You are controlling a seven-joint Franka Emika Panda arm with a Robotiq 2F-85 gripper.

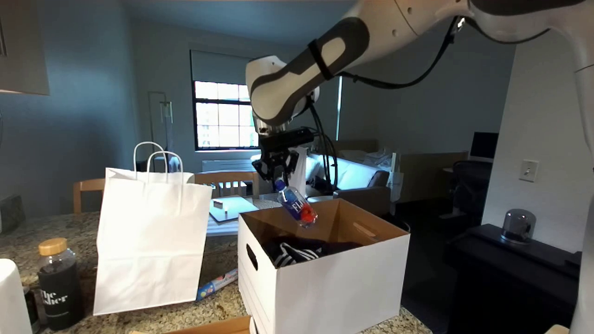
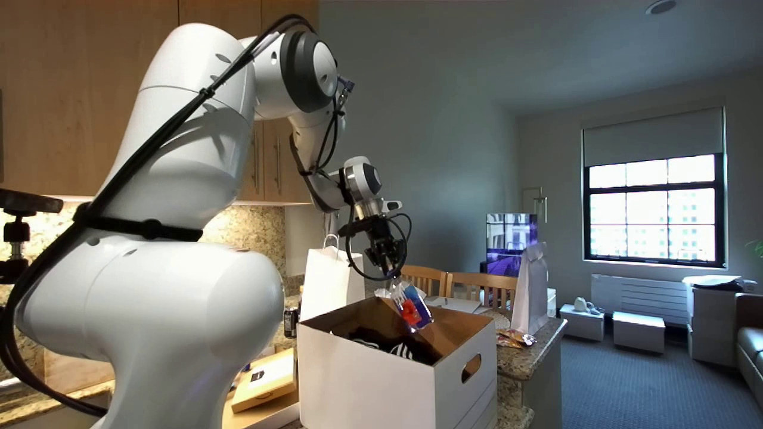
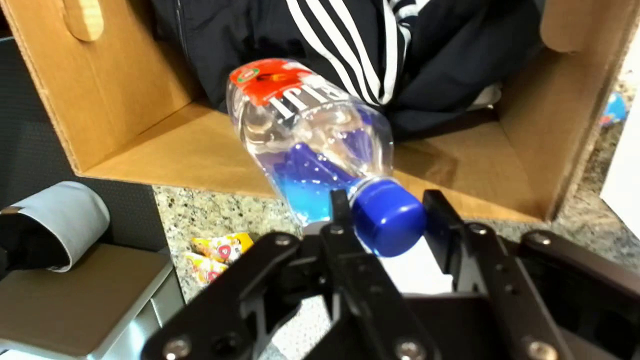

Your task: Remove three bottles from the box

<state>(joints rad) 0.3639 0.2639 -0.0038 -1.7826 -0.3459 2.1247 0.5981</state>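
A clear FIJI bottle with a blue cap and a red patch near its base hangs tilted, base down, over the open top of the white box. My gripper has its fingers on both sides of the cap, shut on it, as the wrist view shows. In both exterior views the bottle slants away below the gripper, its base at about rim level. Dark clothing with white stripes fills much of the box's brown inside. Whatever lies beneath that clothing is hidden.
A white paper bag with loop handles stands beside the box, a printed tube between them. Further along is a wood-lidded flask. Snack packets and a second white bag sit near the counter edge. A flat package lies low.
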